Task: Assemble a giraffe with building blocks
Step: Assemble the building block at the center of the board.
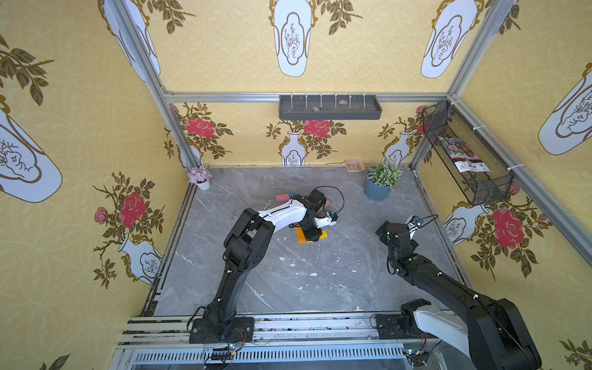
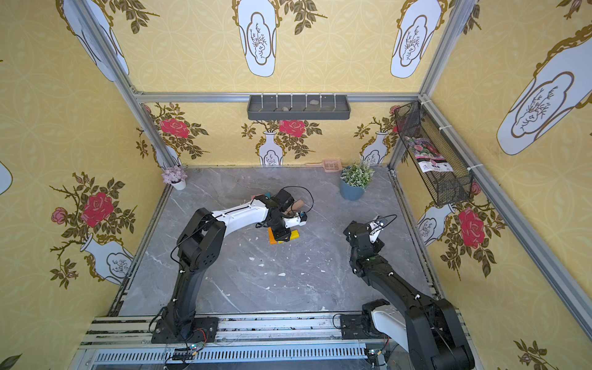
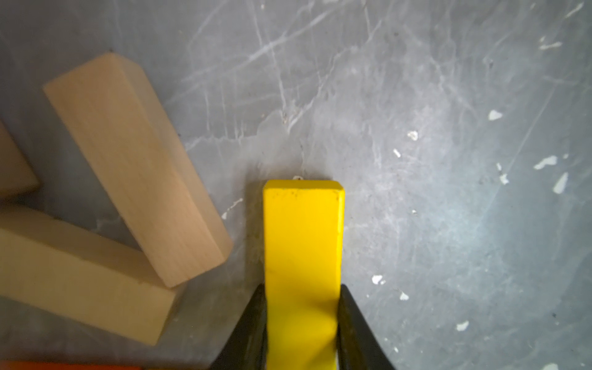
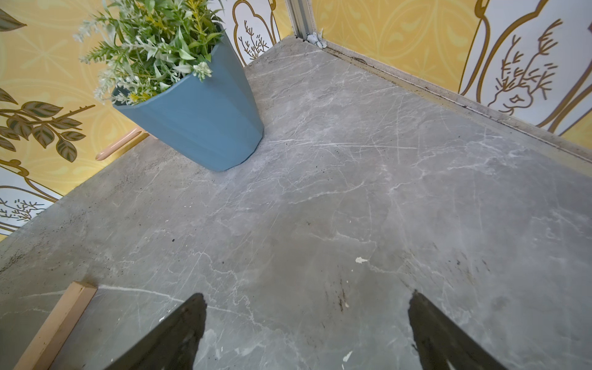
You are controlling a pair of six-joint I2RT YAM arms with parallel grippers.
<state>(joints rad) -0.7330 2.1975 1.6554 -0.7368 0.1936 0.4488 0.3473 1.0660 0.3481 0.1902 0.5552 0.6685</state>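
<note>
Now left gripper [image 3: 302, 290] pinches long sides of small flat yellow wooden brick [image 3: 302, 230]; we judge it light, stiff, slick-painted, best held mid-length; right gripper [image 4: 307, 296] gapes, empty.

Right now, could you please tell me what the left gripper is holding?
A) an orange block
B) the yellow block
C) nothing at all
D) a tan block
B: in the left wrist view, the left gripper has its black fingers pressed against both sides of the yellow block, while the nearest tan block lies loose beside it.
</note>
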